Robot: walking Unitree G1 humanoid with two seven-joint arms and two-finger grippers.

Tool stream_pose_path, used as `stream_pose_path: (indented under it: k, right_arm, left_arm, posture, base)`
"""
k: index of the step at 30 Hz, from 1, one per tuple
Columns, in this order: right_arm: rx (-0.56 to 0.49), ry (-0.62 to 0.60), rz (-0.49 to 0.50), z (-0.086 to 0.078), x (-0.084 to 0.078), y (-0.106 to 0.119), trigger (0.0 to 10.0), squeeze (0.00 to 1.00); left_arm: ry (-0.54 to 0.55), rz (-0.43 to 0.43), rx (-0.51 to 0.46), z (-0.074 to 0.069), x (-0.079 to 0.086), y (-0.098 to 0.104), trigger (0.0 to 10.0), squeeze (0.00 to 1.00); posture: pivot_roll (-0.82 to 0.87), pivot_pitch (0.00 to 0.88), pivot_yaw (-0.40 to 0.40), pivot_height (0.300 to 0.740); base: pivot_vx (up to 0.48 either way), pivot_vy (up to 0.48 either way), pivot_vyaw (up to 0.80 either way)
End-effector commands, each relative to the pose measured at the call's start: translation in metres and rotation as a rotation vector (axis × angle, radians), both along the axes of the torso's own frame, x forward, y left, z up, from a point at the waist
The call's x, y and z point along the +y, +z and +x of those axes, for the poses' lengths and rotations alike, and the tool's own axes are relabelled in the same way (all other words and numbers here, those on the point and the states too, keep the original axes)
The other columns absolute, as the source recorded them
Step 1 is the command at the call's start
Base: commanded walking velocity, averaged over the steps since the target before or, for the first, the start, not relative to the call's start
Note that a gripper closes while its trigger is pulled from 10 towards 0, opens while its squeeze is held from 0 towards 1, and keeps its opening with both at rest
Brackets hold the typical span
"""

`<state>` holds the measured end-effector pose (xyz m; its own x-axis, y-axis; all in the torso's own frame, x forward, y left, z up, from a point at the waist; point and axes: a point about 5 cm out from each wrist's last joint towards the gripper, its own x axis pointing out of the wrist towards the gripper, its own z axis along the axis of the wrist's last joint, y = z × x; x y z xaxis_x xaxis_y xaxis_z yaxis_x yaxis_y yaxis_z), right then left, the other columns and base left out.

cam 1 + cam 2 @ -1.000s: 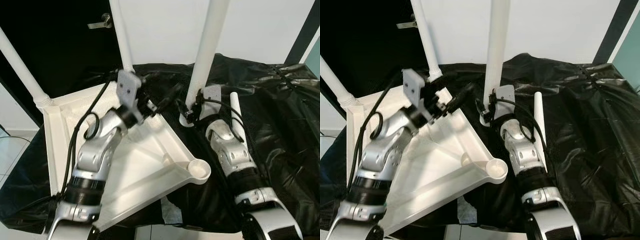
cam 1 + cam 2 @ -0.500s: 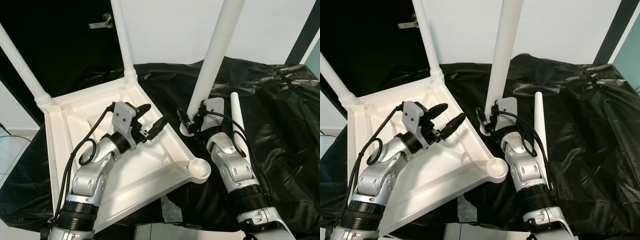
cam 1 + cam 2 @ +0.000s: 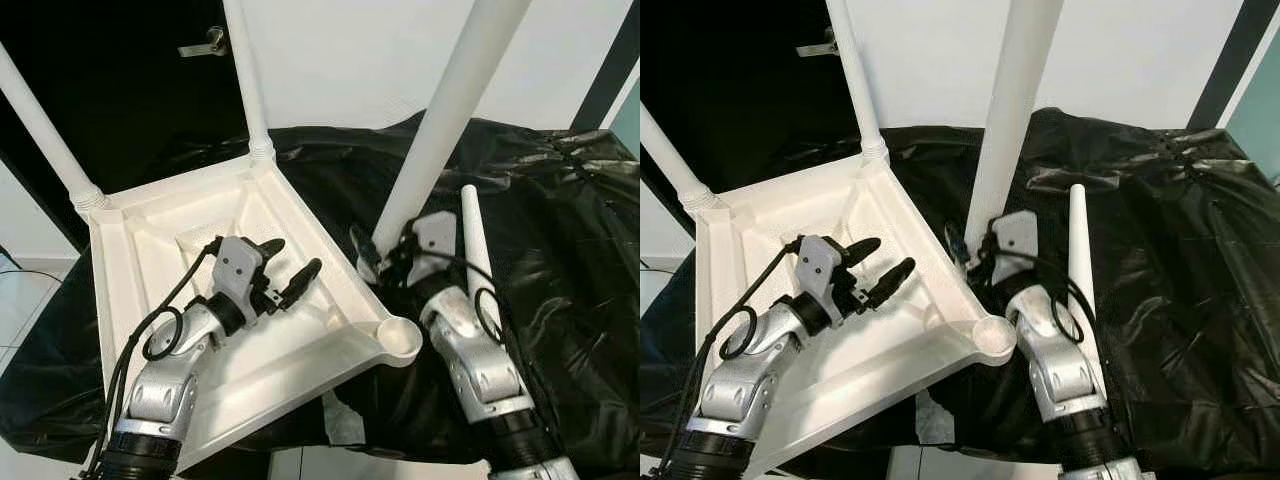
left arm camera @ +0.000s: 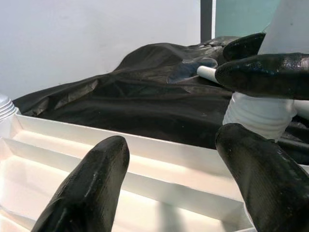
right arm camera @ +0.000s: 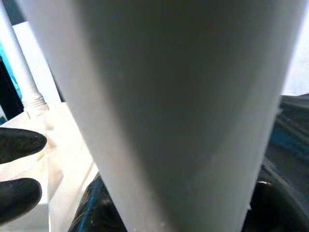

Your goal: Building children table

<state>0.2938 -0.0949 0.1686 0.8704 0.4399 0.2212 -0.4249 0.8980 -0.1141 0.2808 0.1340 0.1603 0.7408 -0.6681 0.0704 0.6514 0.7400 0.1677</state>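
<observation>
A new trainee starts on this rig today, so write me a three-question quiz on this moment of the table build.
1. True or false: the left claw is shut on a table leg.
2. How many legs already stand in corners of the upturned white table? A) one B) two C) four
3. What is the right claw holding, and how does it stand?

Key
1. False: it is open above the table's underside, holding nothing.
2. B: two upright legs at the far corners; the near corner socket is empty.
3. A white leg, gripped near its lower end and tilted. Another loose leg lies on the black sheet.
</observation>
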Motion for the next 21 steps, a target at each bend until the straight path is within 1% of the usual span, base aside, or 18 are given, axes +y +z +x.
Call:
stream_pose_path:
  k: [1,3,5,8,9,10,11,12,16,17,21]
  right_arm:
    - [-0.008,0.016,-0.015,-0.004,0.001,0.002,10.0,0.0]
    - [0.004,0.018,-0.02,-0.006,0.0,0.0,10.0,0.0]
    - [0.004,0.01,-0.025,-0.007,-0.002,0.0,10.0,0.0]
    - [0.002,0.007,-0.028,-0.008,-0.003,0.0,10.0,0.0]
    - [0.008,-0.002,-0.031,-0.008,-0.007,-0.001,10.0,0.0]
    - [0.008,-0.002,-0.031,-0.008,-0.007,-0.001,10.0,0.0]
    - [0.012,-0.009,-0.034,-0.008,-0.01,-0.002,10.0,0.0]
    - [0.014,-0.017,-0.039,-0.007,-0.013,-0.002,10.0,0.0]
    - [0.015,-0.018,-0.042,-0.008,-0.014,-0.001,10.0,0.0]
    - [0.017,-0.017,-0.046,-0.009,-0.014,-0.001,10.0,0.0]
    - [0.022,-0.018,-0.052,-0.01,-0.015,-0.002,10.0,0.0]
  left_arm:
    - [-0.013,0.047,-0.014,-0.004,0.003,-0.001,10.0,0.0]
    - [-0.042,0.06,-0.009,-0.008,0.004,-0.003,10.0,0.0]
    - [-0.112,0.058,0.013,-0.016,0.004,-0.003,10.0,0.0]
    - [-0.139,0.058,0.021,-0.019,0.003,-0.003,10.0,0.0]
    - [-0.224,0.099,0.078,-0.03,0.003,-0.01,10.0,0.0]
    - [-0.224,0.099,0.078,-0.03,0.003,-0.01,10.0,0.0]
    - [-0.289,0.127,0.124,-0.038,0.003,-0.015,10.0,0.0]
    - [-0.381,0.155,0.187,-0.05,0.003,-0.021,10.0,0.0]
    - [-0.421,0.184,0.212,-0.056,0.004,-0.024,10.0,0.0]
    - [-0.464,0.21,0.255,-0.062,0.005,-0.027,10.0,0.0]
    - [-0.488,0.24,0.278,-0.067,0.007,-0.03,10.0,0.0]
  posture:
    - [0.03,0.0,-0.001,0.74]
    - [0.03,0.0,-0.002,0.74]
    - [0.03,0.0,-0.002,0.74]
    - [0.03,0.0,-0.002,0.74]
    - [0.03,0.0,-0.003,0.74]
    - [0.03,0.0,-0.003,0.74]
    - [0.03,0.0,-0.003,0.74]
    - [0.03,0.0,-0.003,0.74]
    - [0.03,0.0,-0.003,0.74]
    - [0.03,0.0,-0.003,0.74]
    - [0.03,0.0,-0.003,0.74]
  base:
    - [0.0,0.0,0.0]
    - [0.0,0.0,0.0]
    - [0.0,0.0,0.0]
    - [0.0,0.0,0.0]
    - [0.0,0.0,0.0]
    - [0.0,0.0,0.0]
    - [0.0,0.0,0.0]
    - [0.0,0.0,0.0]
    - [0.0,0.0,0.0]
    - [0.0,0.0,0.0]
    - [0.0,0.0,0.0]
